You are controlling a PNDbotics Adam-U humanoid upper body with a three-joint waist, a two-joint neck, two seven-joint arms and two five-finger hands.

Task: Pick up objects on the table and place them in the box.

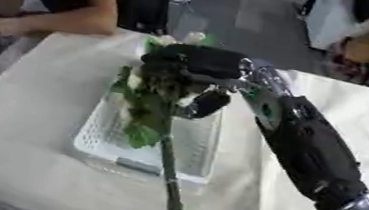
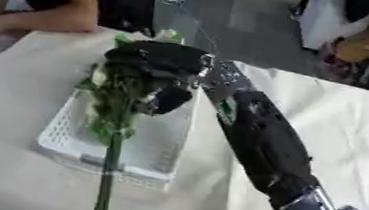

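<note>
A leafy stem (image 1: 169,140) is gripped by the curled right hand (image 1: 194,67) above the white box (image 1: 195,154), its long axis hanging down and toward the camera, past the box's near rim.

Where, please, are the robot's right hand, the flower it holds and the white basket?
right hand (image 1: 195,63), left eye view, on the back of the curled hand.
flower (image 1: 169,170), left eye view, on the bare green stem below the leaves.
white basket (image 2: 60,129), right eye view, on its left wall.
</note>
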